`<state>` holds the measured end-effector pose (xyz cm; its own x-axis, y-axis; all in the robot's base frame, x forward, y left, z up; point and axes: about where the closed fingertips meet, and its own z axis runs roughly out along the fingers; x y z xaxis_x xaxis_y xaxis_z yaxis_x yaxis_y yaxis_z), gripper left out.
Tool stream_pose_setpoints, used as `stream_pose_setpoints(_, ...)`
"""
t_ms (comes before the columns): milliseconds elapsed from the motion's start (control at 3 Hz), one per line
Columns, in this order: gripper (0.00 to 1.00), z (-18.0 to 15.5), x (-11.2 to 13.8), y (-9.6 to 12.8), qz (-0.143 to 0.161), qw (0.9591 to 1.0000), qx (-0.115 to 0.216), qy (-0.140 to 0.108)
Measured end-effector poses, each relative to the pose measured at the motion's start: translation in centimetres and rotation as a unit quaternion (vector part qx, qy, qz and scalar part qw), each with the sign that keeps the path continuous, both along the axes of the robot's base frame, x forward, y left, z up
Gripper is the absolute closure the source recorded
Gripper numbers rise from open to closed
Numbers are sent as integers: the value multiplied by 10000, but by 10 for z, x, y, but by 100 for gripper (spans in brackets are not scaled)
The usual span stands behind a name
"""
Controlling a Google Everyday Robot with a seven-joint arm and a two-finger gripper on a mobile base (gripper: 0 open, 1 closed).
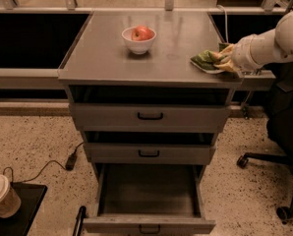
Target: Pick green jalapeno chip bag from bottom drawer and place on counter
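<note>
the gripper (224, 62) hovers low over the right edge of the worktop (136, 63), pinching the green jalapeno chip bag (204, 60), which sticks out just ahead of its tips and seems to rest on the surface. the rim lies close beside the gripper, so i would ease the bag further in toward the bowl (138, 42) ahead, then release it and lift straight up

counter (112, 58): flat grey metal top with a thin raised edge. white bowl (138, 45) stands around the middle of the top, roughly midway between the left and right edges, and holds a red apple (142, 32). green jalapeno chip bag (203, 60) lies at the right edge, near the front right corner. pincer (224, 61) is over that edge, touching the bag.
</note>
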<state>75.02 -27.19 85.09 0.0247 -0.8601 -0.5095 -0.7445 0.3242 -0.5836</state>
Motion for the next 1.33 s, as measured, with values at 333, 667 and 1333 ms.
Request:
stream_pose_setpoints(333, 100, -3, 8, 19, 235, 9997, 69, 88)
stream_pose_setpoints(667, 100, -3, 8, 19, 235, 9997, 69, 88)
stream_pose_setpoints(1333, 58, -3, 9, 19, 235, 9997, 69, 89)
